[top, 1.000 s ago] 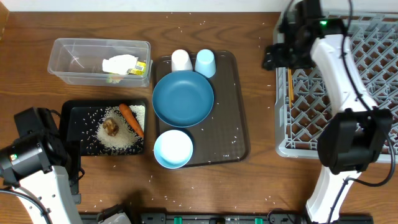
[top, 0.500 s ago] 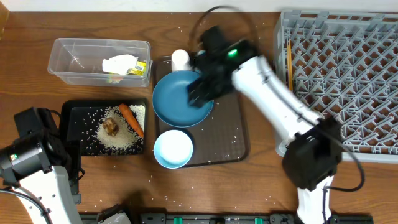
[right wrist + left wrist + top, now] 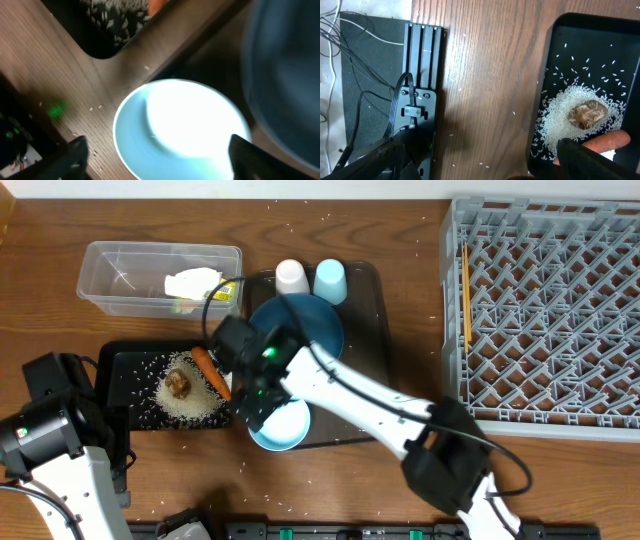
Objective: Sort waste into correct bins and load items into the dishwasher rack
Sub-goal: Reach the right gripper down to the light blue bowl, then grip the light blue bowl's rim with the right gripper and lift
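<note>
My right gripper hangs open just over the light-blue bowl, one finger on each side of it; from overhead it is at the bowl's left rim. The arm covers part of the blue plate. A white cup and a light-blue cup stand behind the plate. Chopsticks lie in the grey rack. Rice, a brown lump and a carrot lie in the black tray. My left gripper is open over bare wood beside that tray.
The clear container at the back left holds the crumpled wrapper. Plate, bowl and cups sit on a dark brown serving tray. Stray rice grains dot the table. The left arm stands at the front left corner.
The right arm swung from the rack's left edge leftward across the plate and now hovers at the bowl. The left arm has not moved.
</note>
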`<state>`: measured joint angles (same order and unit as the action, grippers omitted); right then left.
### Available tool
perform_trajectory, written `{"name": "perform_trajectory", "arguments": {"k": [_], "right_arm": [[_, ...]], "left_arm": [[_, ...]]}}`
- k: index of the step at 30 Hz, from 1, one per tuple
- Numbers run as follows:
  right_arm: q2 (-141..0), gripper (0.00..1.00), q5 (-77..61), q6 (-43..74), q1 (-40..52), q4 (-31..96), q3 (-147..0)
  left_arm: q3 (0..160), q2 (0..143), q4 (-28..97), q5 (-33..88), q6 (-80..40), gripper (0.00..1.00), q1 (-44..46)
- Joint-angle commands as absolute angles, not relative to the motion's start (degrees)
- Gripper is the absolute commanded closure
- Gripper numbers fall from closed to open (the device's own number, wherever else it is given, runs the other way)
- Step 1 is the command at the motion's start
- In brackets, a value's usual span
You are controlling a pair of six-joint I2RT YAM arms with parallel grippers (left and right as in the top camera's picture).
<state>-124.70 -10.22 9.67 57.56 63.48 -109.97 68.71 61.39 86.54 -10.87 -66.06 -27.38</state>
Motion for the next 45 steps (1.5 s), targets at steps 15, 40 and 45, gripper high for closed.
{"name": "perform_trajectory", "arguments": {"k": [15,40,45], "right_arm": [[-130.32,0.53,-9.63,15.44,62.74,63.64,-109.69],[-130.65,0.76,-6.24,18.87,64.9,60.42,-105.14],[-130.63,0.89,-6.22,18.87,64.71,60.71,-105.69]], "left_arm": [[68.84,61.41,86.72,-11.51,-66.74,0.02,-27.73],[68.84,61.41,86.72,-11.49,-66.74,0.02,-27.73],[68.84,61.41,86.72,-11.51,-66.74,0.02,-27.73]]}}
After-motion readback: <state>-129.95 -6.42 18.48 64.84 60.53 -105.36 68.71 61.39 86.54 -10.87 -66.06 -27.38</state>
